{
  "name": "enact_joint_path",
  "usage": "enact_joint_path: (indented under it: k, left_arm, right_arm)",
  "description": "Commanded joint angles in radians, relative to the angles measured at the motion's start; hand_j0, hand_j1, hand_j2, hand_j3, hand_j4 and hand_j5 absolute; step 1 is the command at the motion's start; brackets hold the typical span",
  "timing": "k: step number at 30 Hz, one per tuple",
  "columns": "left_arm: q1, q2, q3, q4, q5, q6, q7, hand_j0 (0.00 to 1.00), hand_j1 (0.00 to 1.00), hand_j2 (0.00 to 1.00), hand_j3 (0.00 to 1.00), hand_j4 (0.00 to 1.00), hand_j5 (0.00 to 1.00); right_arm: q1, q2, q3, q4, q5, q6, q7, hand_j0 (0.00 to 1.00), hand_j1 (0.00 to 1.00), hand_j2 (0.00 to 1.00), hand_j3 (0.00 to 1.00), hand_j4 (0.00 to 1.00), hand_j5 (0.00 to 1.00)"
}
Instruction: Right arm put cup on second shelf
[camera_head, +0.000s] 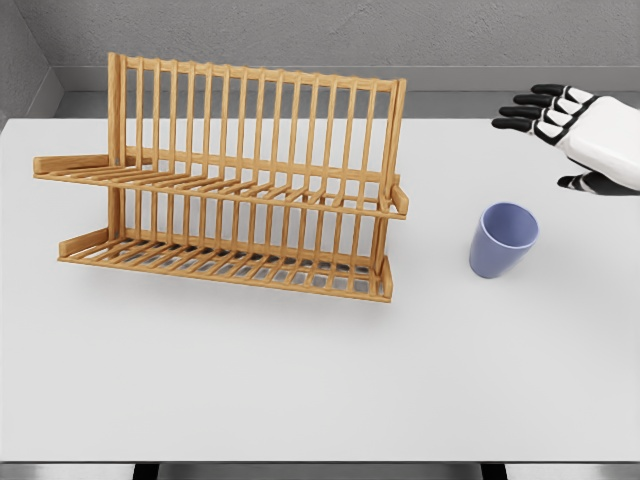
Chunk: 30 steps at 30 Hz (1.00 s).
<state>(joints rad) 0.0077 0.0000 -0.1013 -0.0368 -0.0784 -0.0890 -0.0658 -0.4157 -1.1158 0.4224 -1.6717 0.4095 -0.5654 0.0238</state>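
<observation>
A white table (300, 400) is seen, with a wooden two-tier dish rack (235, 175) at the left centre. The right hand (575, 130) is held at the upper right, fingers spread and empty. The blue cup (503, 240) stands upright, below and left of the fingers, apart from them.

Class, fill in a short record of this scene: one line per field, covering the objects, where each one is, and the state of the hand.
cup: blue cup, upright on the table, right of the rack
rack: wooden rack with two slatted shelves, both bare
right hand: right hand, open, above and right of the cup, not touching it
left arm: not in view
task stage: cup not yet grasped
</observation>
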Motion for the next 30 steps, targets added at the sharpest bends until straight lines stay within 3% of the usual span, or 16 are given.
enact_joint_path:
  k: [1,3,5,8,11,13,15,17,18,19,20,30]
  left_arm:
    - [0.000,0.000,0.000,0.000,0.000,0.000,0.000,1.00,1.00,1.00,1.00,1.00,1.00]
    - [0.000,0.000,0.000,0.000,0.000,0.000,0.000,1.00,1.00,1.00,1.00,1.00,1.00]
    - [0.000,0.000,0.000,0.000,0.000,0.000,0.000,1.00,1.00,1.00,1.00,1.00,1.00]
    - [0.000,0.000,0.000,0.000,0.000,0.000,0.000,1.00,1.00,1.00,1.00,1.00,1.00]
    - [0.000,0.000,0.000,0.000,0.000,0.000,0.000,1.00,1.00,1.00,1.00,1.00,1.00]
    - [0.000,0.000,0.000,0.000,0.000,0.000,0.000,1.00,1.00,1.00,1.00,1.00,1.00]
    - [0.000,0.000,0.000,0.000,0.000,0.000,0.000,1.00,1.00,1.00,1.00,1.00,1.00]
    - [0.000,0.000,0.000,0.000,0.000,0.000,0.000,1.00,1.00,1.00,1.00,1.00,1.00]
    - [0.000,0.000,0.000,0.000,0.000,0.000,0.000,1.00,1.00,1.00,1.00,1.00,1.00]
    - [0.000,0.000,0.000,0.000,0.000,0.000,0.000,1.00,1.00,1.00,1.00,1.00,1.00]
    - [0.000,0.000,0.000,0.000,0.000,0.000,0.000,1.00,1.00,1.00,1.00,1.00,1.00]
    - [0.000,0.000,0.000,0.000,0.000,0.000,0.000,1.00,1.00,1.00,1.00,1.00,1.00]
  right_arm:
    - [0.000,-0.001,-0.001,0.000,-0.003,-0.001,-0.001,1.00,1.00,1.00,1.00,1.00,1.00]
    - [0.000,-0.009,-0.004,-0.002,-0.006,-0.004,-0.007,1.00,1.00,1.00,1.00,1.00,1.00]
    - [0.005,-0.030,-0.005,0.009,-0.011,0.058,-0.010,1.00,1.00,1.00,1.00,1.00,1.00]
    - [0.014,-0.061,-0.001,0.003,-0.011,0.055,0.010,1.00,1.00,1.00,1.00,1.00,1.00]
    - [-0.026,-0.061,-0.013,-0.017,-0.009,0.042,0.346,1.00,1.00,1.00,1.00,1.00,1.00]
    - [-0.051,-0.056,-0.007,-0.043,-0.011,0.033,0.453,1.00,1.00,1.00,1.00,1.00,1.00]
    - [-0.058,-0.055,-0.005,-0.043,-0.011,0.001,0.455,1.00,1.00,1.00,1.00,1.00,1.00]
    - [-0.109,-0.025,0.027,-0.036,-0.009,0.001,0.458,1.00,1.00,1.00,1.00,1.00,1.00]
    - [-0.185,0.013,0.114,-0.008,-0.008,0.002,0.465,1.00,1.00,1.00,1.00,1.00,1.00]
    - [-0.258,0.048,0.203,0.038,-0.009,0.009,0.548,1.00,1.00,1.00,1.00,1.00,1.00]
    - [-0.281,0.060,0.234,0.059,-0.009,0.009,0.587,1.00,1.00,1.00,1.00,1.00,1.00]
    - [-0.282,0.087,0.263,0.061,-0.006,0.004,0.587,1.00,1.00,1.00,1.00,1.00,1.00]
